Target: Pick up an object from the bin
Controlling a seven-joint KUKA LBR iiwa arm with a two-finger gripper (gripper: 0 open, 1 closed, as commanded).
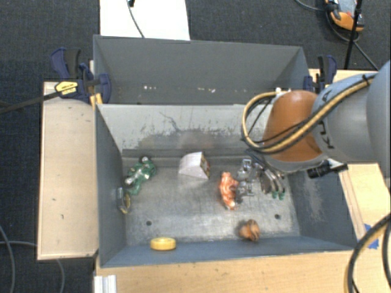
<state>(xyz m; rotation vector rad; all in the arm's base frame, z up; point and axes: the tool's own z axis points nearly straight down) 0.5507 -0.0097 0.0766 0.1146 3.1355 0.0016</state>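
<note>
The crumpled orange-and-pink lump (227, 191) lies right of centre on the floor of the grey metal bin (183, 215). The gripper (244, 185) is just beside it, and I cannot tell whether it is released or clenched. A brown rounded lump (248, 230) sits nearer the front wall.

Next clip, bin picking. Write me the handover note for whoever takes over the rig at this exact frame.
Gripper: low in the right half of the bin, close beside an orange-pink crumpled thing. Open or shut cannot be told; nothing seen held.
Other things: white box mid-floor, green thing at left, yellow disc at front, brown lump front right.
Done: nothing lifted yet.
Left: grasp one thing and raise it out.
</note>
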